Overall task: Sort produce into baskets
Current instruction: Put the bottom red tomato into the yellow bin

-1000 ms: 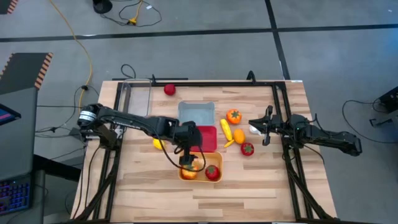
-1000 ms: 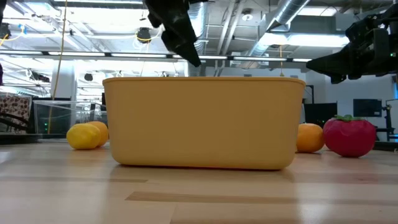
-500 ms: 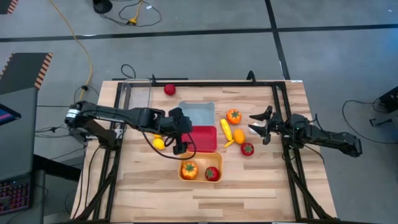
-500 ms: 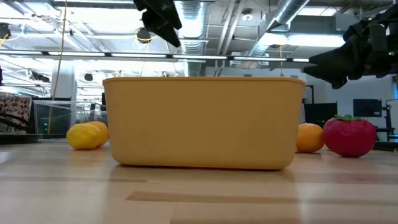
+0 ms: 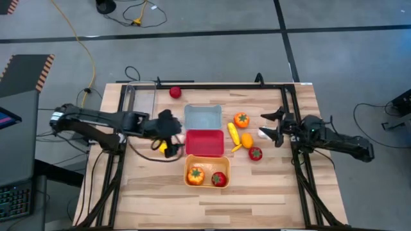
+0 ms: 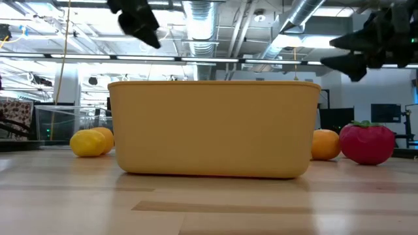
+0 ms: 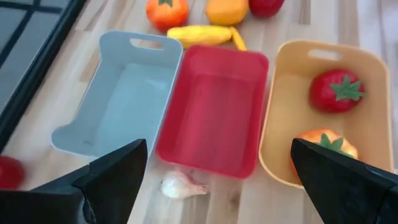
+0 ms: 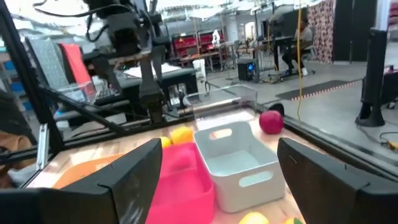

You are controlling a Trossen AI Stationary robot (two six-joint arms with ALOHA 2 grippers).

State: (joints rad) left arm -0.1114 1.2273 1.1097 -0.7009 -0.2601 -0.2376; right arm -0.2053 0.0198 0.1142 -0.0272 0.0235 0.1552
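Three tubs sit in a row mid-table: the blue-grey tub [image 5: 203, 118] farthest, the red tub [image 5: 205, 142] in the middle, the orange tub [image 5: 207, 171] nearest, each with its long axis across the table. The orange tub holds a tomato [image 5: 219, 179] and an orange stemmed fruit [image 5: 196, 174]. A long yellow piece [image 5: 232, 133] lies right of the tubs, running front to back. The left gripper [image 5: 172, 128] hovers left of the red tub, jaws apart and empty. The right gripper [image 5: 272, 124] hovers right of the produce, jaws apart. The wooden table [image 5: 257, 186] stands on grey floor.
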